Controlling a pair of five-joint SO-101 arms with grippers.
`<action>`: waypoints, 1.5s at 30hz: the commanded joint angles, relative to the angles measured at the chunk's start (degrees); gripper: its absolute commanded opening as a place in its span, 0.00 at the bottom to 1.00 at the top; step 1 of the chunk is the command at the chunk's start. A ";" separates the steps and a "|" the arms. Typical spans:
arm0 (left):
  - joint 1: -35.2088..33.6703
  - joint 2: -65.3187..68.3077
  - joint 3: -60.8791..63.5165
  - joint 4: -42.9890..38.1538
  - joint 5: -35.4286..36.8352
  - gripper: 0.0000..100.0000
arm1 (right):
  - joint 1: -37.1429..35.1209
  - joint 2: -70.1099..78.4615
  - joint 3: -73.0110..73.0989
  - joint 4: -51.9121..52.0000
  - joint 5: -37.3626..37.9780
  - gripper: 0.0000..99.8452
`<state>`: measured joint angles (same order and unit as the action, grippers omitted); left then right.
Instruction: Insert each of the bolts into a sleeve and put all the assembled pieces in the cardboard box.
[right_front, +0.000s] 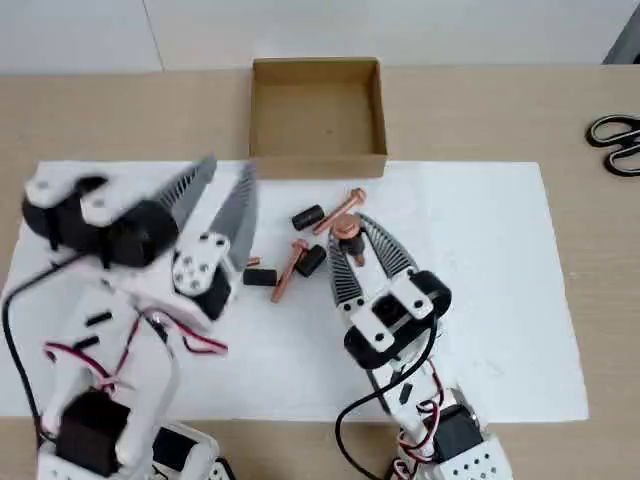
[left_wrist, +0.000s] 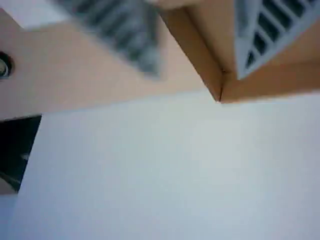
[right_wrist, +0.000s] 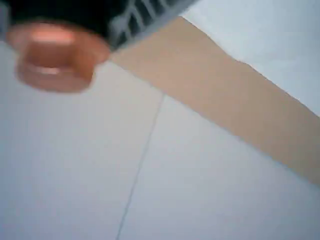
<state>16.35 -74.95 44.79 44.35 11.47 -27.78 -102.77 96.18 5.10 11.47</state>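
My left gripper (right_front: 230, 165) hangs over the far left part of the white sheet (right_front: 480, 300), just left of the cardboard box's (right_front: 318, 165) near-left corner. Its jaws are spread wide, with nothing between them. In the left wrist view that corner of the box sits between the two fingers.

My right gripper (right_front: 348, 228) is near the middle of the sheet, pointing away toward the box. Its jaws are clenched on a copper bolt (right_front: 347, 230), whose round head faces up between the fingertips. In the right wrist view there is a dark shape directly against the head; I cannot tell whether it is a sleeve or part of the gripper.

The loose parts lie on the sheet between the two grippers, just near of the box. A second bolt (right_front: 340, 210) lies slanted just far of the right gripper's tips, head toward the box. A third bolt (right_front: 289, 268) lies slanted to their left. The far sleeve (right_front: 308, 216) is beside the second bolt's shank end. The middle sleeve (right_front: 311, 260) touches or nearly touches the third bolt. The left sleeve (right_front: 260, 277) lies just left of that bolt.

A pair of scissors (right_front: 615, 143) lies on the bare table (right_front: 600, 300) at the far right.
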 joint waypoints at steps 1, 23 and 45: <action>-0.35 -8.53 7.25 0.00 -0.35 0.01 | 4.53 -0.92 -1.67 1.27 0.53 0.00; -0.44 -28.92 26.77 0.00 -0.44 0.01 | 14.37 86.29 -72.62 17.54 0.00 0.00; -0.44 -28.92 26.86 0.26 -0.44 0.01 | 16.13 153.36 -136.26 7.52 0.09 0.00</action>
<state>16.26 -103.34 71.52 44.35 11.47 -12.04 48.53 -32.26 14.59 11.47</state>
